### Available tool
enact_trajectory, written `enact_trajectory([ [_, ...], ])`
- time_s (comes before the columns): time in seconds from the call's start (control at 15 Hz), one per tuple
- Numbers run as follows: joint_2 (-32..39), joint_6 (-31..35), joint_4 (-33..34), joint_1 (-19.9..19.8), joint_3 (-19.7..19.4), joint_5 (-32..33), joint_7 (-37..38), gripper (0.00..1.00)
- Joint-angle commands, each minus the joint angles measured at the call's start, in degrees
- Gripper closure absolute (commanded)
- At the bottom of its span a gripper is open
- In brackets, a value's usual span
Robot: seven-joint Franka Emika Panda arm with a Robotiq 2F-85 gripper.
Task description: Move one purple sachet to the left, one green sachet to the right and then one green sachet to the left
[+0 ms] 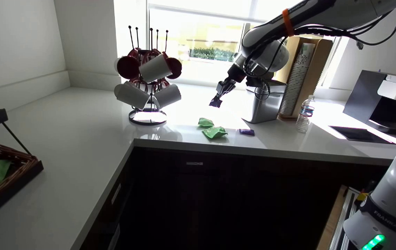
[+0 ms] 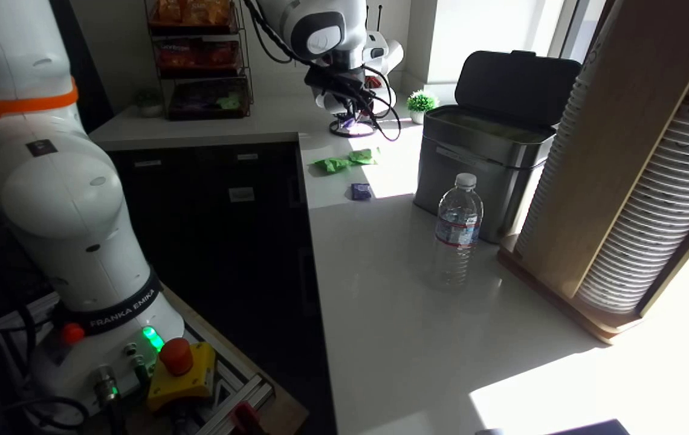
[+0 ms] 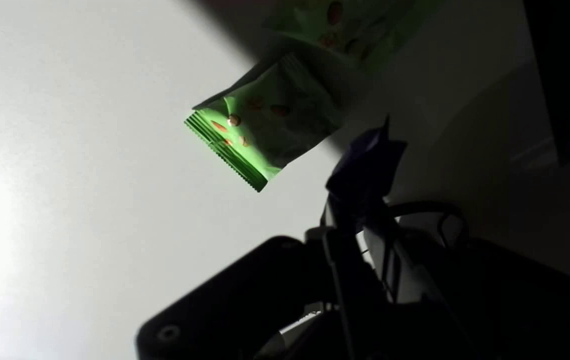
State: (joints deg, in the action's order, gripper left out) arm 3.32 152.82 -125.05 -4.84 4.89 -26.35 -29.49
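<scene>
My gripper [image 3: 360,215] is shut on a crumpled dark purple sachet [image 3: 365,170], which sticks out past the fingertips. In an exterior view this held sachet [image 1: 215,102] hangs above the white counter, left of the steel bin. Another purple sachet [image 1: 246,132] lies flat near the counter's front edge, and it shows as a small purple sachet [image 2: 361,191] in an exterior view too. Two green sachets lie close together to its left, a rear green sachet [image 1: 205,122] and a front green sachet [image 1: 214,132]. In the wrist view a half-lit green sachet [image 3: 270,120] lies below the gripper, beside a shaded green sachet [image 3: 355,25].
A mug rack [image 1: 156,68] stands left of the green sachets. To the right are the steel bin [image 1: 269,107], lid up, a water bottle [image 2: 458,232] and a tall wooden cup holder [image 2: 580,151]. A wicker basket [image 1: 17,172] sits at far left. The counter's front edge [image 1: 191,145] runs close to the sachets.
</scene>
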Motion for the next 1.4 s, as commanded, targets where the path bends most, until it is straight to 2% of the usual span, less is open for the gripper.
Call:
enact_trajectory([
  [0.0, 0.4, -1.7, 1.8, 2.6, 0.3, -1.7, -1.8, 0.97],
  [0.4, 4.0, -0.5, 3.5, 4.7, 1.6, -0.5, -0.4, 0.97],
  [0.47, 4.7, -0.4, 3.7, 4.7, 1.8, -0.4, -0.2, 0.94],
  [0.53, 5.4, -0.5, 3.8, 4.7, 2.0, -0.3, 0.0, 0.62],
  [0.6, 5.9, -0.5, 4.0, 4.5, 2.1, -0.2, 0.1, 0.61],
  [1.13, 6.0, -2.5, 3.5, 3.7, 2.8, 1.1, 0.0, 0.01],
  [1.33, 6.2, -3.0, 2.1, 4.0, 2.3, 3.5, 0.7, 0.00],
])
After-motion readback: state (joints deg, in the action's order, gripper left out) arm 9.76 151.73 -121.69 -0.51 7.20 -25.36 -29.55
